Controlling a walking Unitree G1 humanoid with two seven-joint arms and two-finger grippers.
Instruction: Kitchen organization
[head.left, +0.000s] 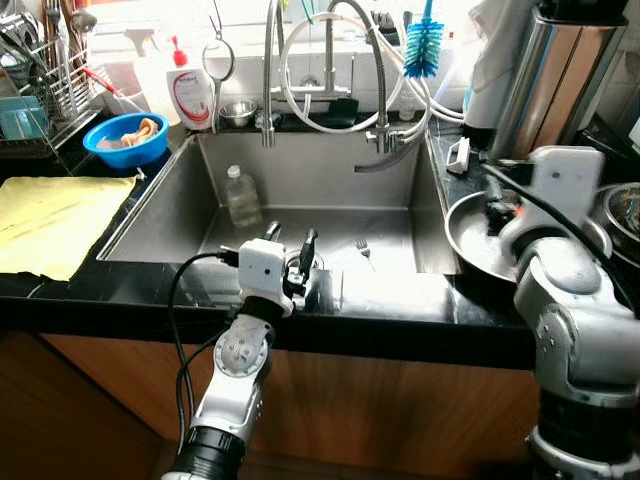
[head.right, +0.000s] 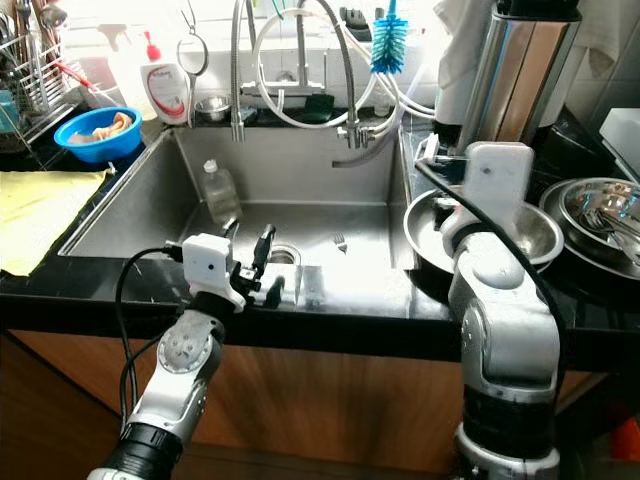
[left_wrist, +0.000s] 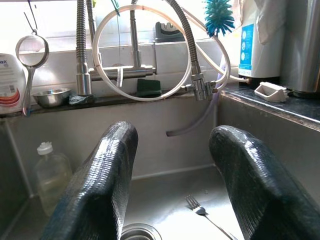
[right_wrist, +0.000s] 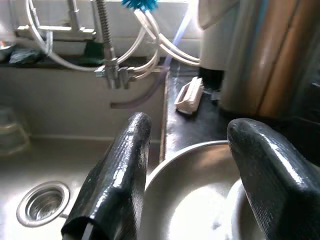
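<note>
My left gripper (head.left: 291, 237) hangs open over the front edge of the steel sink (head.left: 330, 170), with nothing between its fingers (left_wrist: 107, 170). Beyond it, a fork (left_wrist: 205, 215) lies on the sink floor near the drain (right_wrist: 42, 202). A clear plastic bottle (head.left: 241, 195) stands at the sink's back left. My right gripper (right_wrist: 190, 125) is open above a wide steel bowl (right_wrist: 190, 200), which rests on the black counter right of the sink; the gripper holds nothing.
A faucet with looped hoses (head.left: 330, 70) arches over the sink's back. A blue bowl (head.left: 125, 138), a yellow cloth (head.left: 55, 220), a dish rack (head.left: 40, 80) and a soap bottle (head.left: 190, 90) are at the left. A tall steel appliance (head.left: 560, 80) and stacked steel bowls (head.right: 600, 215) crowd the right.
</note>
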